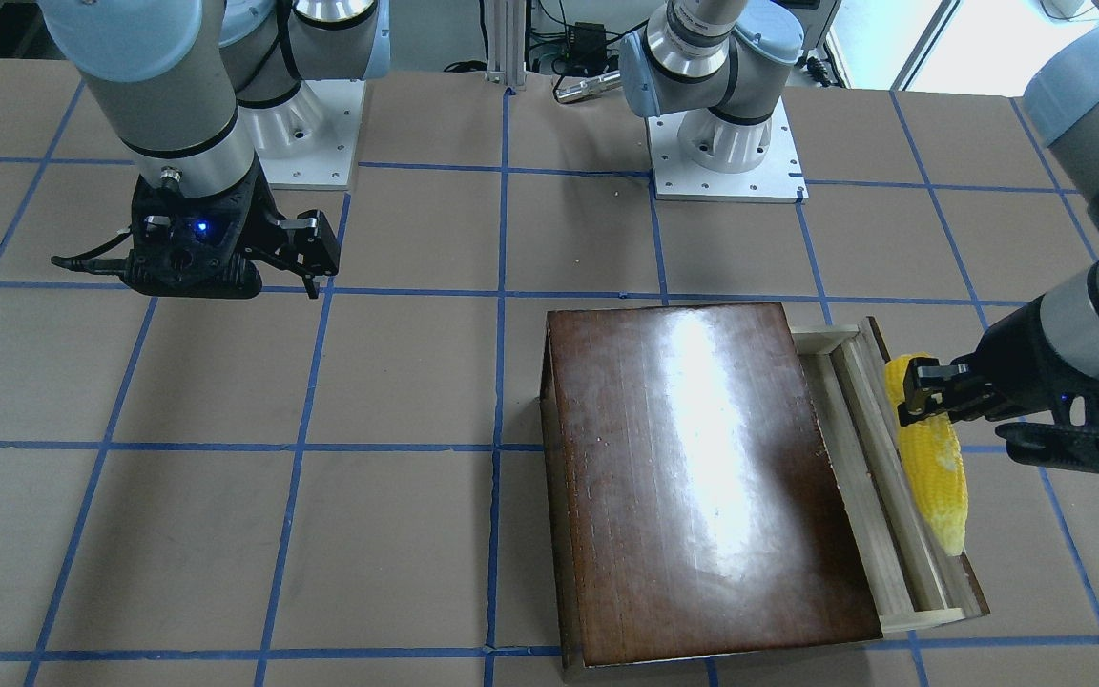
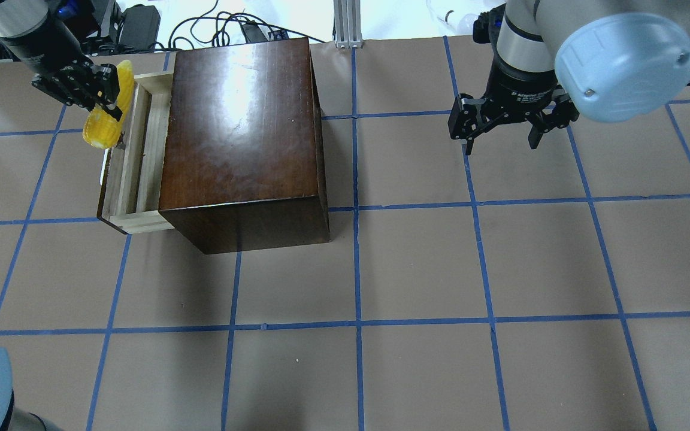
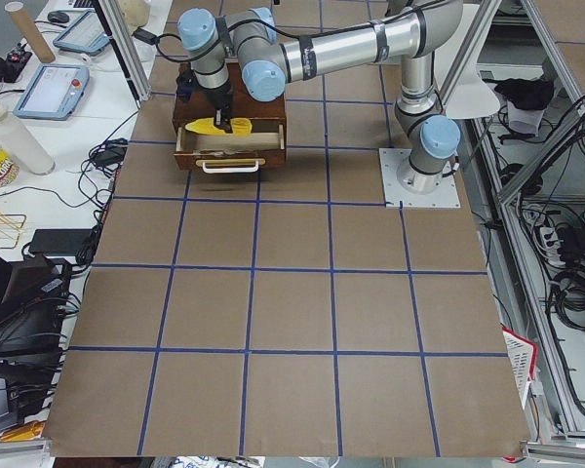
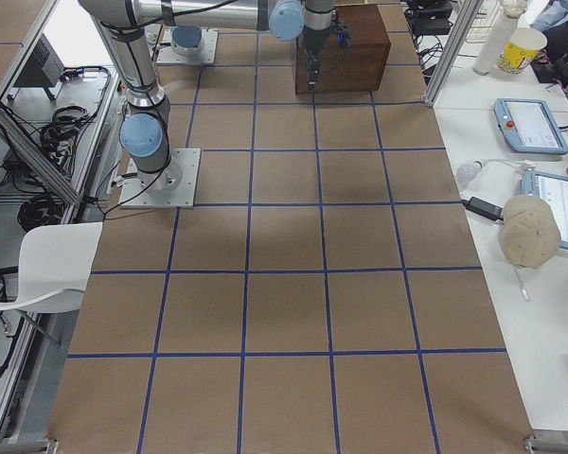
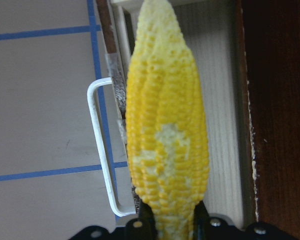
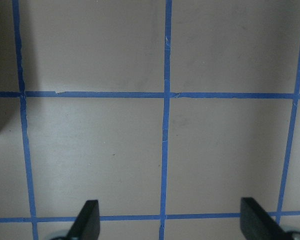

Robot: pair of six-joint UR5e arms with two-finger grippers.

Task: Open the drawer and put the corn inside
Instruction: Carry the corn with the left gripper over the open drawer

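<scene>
The glossy dark-brown box (image 2: 240,131) stands on the table with its drawer (image 2: 135,161) pulled out, pale wood inside. My left gripper (image 2: 108,90) is shut on the thick end of the yellow corn (image 2: 102,126). It holds the cob lengthwise above the drawer's front panel and outer edge. In the left wrist view the corn (image 5: 167,140) hangs over the drawer floor (image 5: 222,125) and front panel, beside the whitish handle (image 5: 102,150). In the front view the corn (image 1: 931,477) lies along the drawer (image 1: 879,496). My right gripper (image 2: 501,134) is open and empty, well away from the box.
Brown table paper with a blue tape grid (image 2: 357,209) lies under everything. The right wrist view shows bare grid between two open fingers (image 6: 87,220). The arm bases (image 1: 726,162) stand at the robot's table edge.
</scene>
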